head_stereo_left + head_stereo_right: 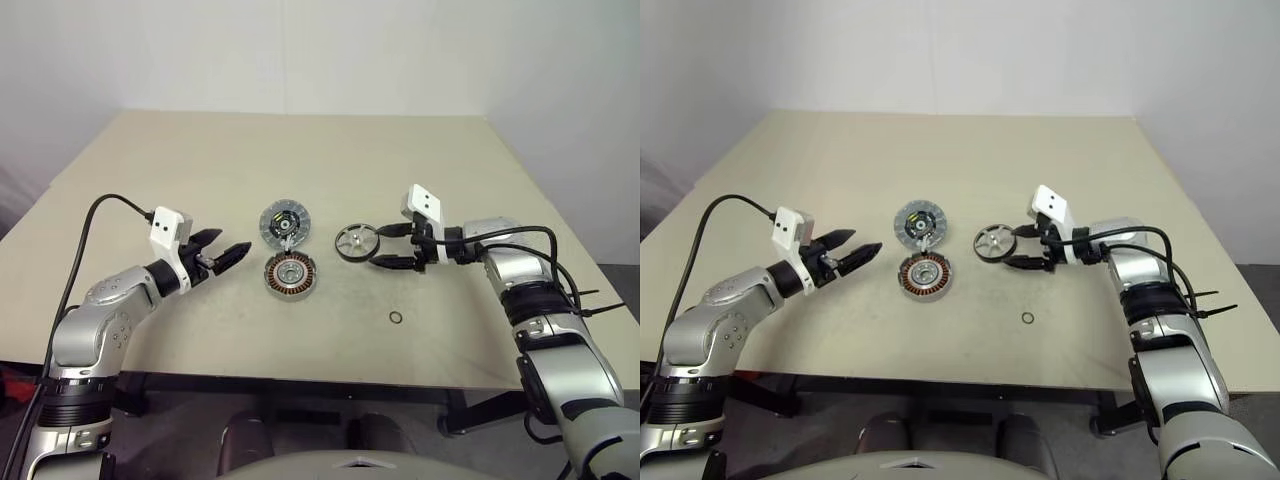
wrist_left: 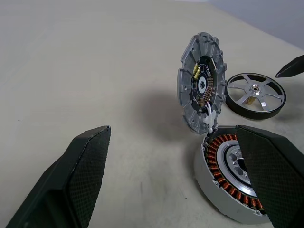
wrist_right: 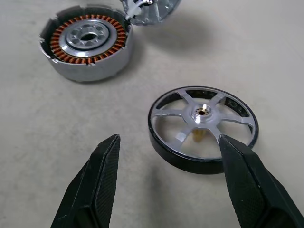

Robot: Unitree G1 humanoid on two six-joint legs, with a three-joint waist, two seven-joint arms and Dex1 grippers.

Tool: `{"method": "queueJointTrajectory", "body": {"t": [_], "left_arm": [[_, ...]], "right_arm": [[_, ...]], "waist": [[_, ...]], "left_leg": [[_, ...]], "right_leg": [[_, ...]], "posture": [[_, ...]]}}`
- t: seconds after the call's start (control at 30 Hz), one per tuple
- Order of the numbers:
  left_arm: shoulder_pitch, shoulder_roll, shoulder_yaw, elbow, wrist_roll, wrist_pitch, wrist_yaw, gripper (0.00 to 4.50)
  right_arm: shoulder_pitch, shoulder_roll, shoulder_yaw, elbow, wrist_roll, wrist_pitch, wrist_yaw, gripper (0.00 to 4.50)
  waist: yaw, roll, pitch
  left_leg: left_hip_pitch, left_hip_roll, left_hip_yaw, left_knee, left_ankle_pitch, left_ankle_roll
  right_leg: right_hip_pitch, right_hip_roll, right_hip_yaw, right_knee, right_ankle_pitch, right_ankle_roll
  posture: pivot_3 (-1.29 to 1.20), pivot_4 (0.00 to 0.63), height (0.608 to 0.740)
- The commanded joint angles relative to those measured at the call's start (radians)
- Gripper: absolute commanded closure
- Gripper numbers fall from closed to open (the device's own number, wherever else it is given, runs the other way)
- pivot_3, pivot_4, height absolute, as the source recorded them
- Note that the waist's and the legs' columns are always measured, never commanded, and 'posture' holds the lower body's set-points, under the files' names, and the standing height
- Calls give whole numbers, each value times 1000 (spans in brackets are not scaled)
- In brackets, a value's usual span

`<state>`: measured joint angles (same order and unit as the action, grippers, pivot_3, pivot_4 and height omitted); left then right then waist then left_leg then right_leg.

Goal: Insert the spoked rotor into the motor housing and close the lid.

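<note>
The motor housing, a silver cup with copper windings, sits mid-table. The lid, a ribbed grey disc, stands tilted up on edge at the housing's far rim. To the right lies the spoked rotor, flat on the table. My right gripper is open just right of the rotor, its fingertips at the rotor's edge and nothing held; the right wrist view shows the rotor between and just past the fingers. My left gripper hangs open and empty, left of the housing.
A small black O-ring lies on the beige table in front of the rotor, near the front edge. A black cable runs from each wrist.
</note>
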<state>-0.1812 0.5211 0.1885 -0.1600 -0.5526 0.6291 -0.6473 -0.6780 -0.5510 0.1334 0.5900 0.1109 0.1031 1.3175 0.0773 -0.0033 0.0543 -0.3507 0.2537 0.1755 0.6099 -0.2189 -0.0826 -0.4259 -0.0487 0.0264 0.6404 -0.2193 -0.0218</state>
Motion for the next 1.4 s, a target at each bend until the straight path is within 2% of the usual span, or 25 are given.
{"method": "queueJointTrajectory", "body": {"t": [0.03,0.13,0.27,0.5,0.77,0.97,1.1,1.23,1.4], "left_arm": [[-9,2,7,-12,-2,-17,-6,54],[-10,3,7,-9,0,-19,-8,54],[-11,5,9,-9,1,-18,-9,54],[-10,5,9,-12,1,-16,-9,54],[-14,3,6,-3,2,-17,-10,54],[-16,1,5,0,2,-17,-11,54],[-13,1,7,-2,2,-16,-8,54],[-13,2,9,0,2,-16,-9,54],[-20,3,6,4,2,-14,-10,54]], "right_arm": [[2,-9,-36,-75,56,-5,25,787],[2,-4,-40,-111,76,4,21,787],[6,-31,13,-198,18,-28,3,787],[18,-103,58,-288,-4,-11,57,787],[28,-186,130,-317,-80,-127,119,787],[38,-188,157,-373,-95,-180,128,787],[24,-102,82,-400,63,-74,111,787],[-34,-11,8,-449,224,204,42,787],[-63,68,2,-472,283,337,-29,787]], "waist": [[0,0,0],[0,0,0],[0,0,0],[1,0,0],[-1,0,1],[-5,0,1],[-7,0,1],[-8,0,1],[-6,-1,1]], "left_leg": [[0,0,0,0,0,0],[0,0,0,0,0,0],[0,0,0,0,0,0],[0,0,0,0,0,0],[0,-1,-1,-1,0,0],[0,-1,-1,-1,0,0],[0,-1,-1,-1,0,1],[1,-2,-1,-1,0,1],[0,-2,-2,-2,0,0]], "right_leg": [[0,0,0,0,0,0],[0,0,0,0,0,0],[0,0,0,0,0,0],[0,-1,0,-1,0,0],[1,-1,0,-1,0,0],[1,-1,0,-1,0,0],[1,-1,0,-1,0,0],[1,-1,0,0,0,0],[1,-1,0,-1,0,0]], "posture": [[0,0,740],[0,0,740],[0,0,740],[0,0,740],[0,0,740],[0,0,740],[0,0,740],[0,0,740],[0,0,740]]}}
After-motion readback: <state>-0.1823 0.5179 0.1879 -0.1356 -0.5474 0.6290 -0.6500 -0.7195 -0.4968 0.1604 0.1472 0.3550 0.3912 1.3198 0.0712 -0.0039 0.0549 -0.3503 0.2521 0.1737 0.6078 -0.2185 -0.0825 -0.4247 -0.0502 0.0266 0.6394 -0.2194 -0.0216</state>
